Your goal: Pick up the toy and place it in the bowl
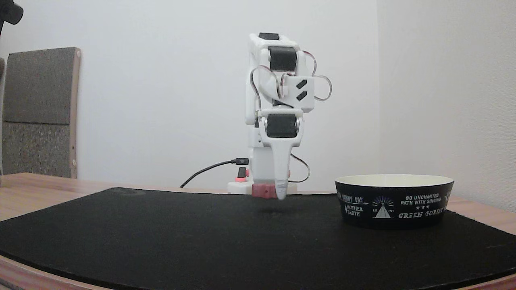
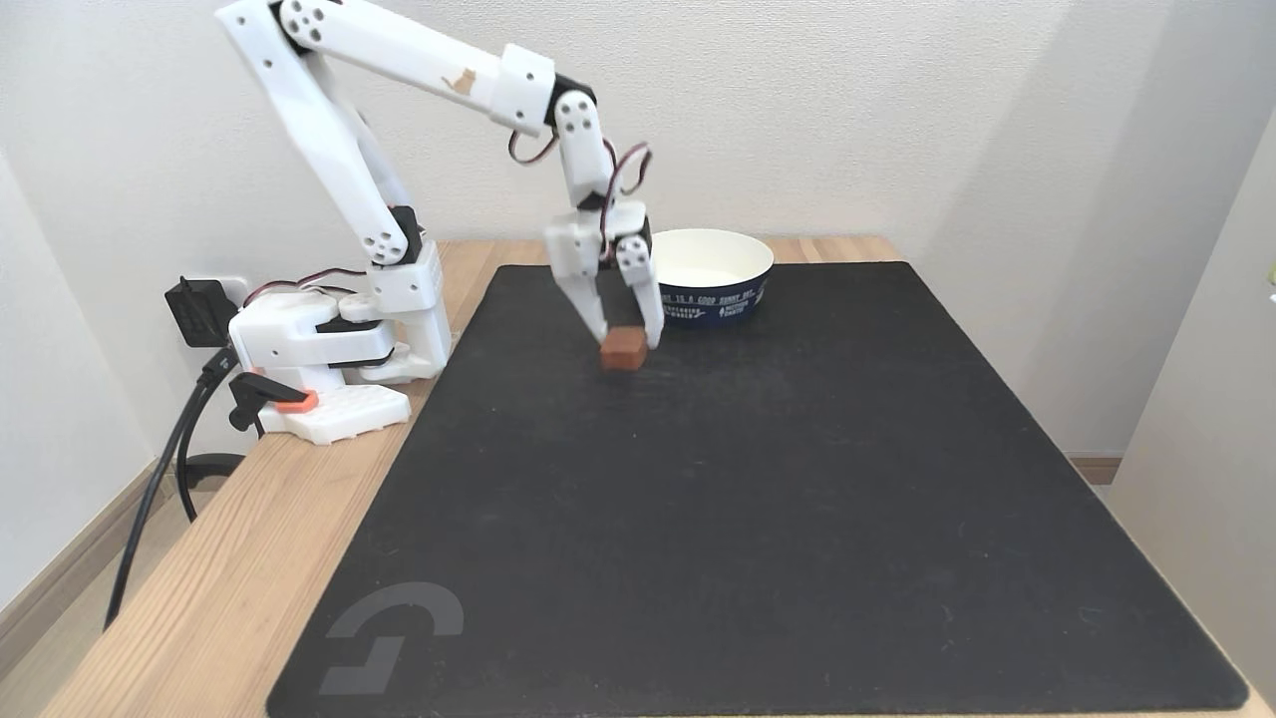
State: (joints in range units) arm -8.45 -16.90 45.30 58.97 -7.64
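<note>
now the gripper (image 2: 626, 341) is pointing straight down over the black mat (image 2: 758, 519), its two white fingers (image 2: 594, 309) closed to a narrow gap and pinching the toy (image 2: 623, 350) at their tips. in a fixed view the toy (image 1: 264, 190) is hanging just clear of the mat (image 1: 201, 237), with a faint shadow lying under it, and it is sticking out to the left of the fingertip. its longer side is lying level, roughly parallel to the mat. the bowl (image 2: 714, 274) is sitting upright on the mat just beyond the gripper, near but apart from it; in a fixed view the bowl (image 1: 394, 200) is standing to the right.
</note>
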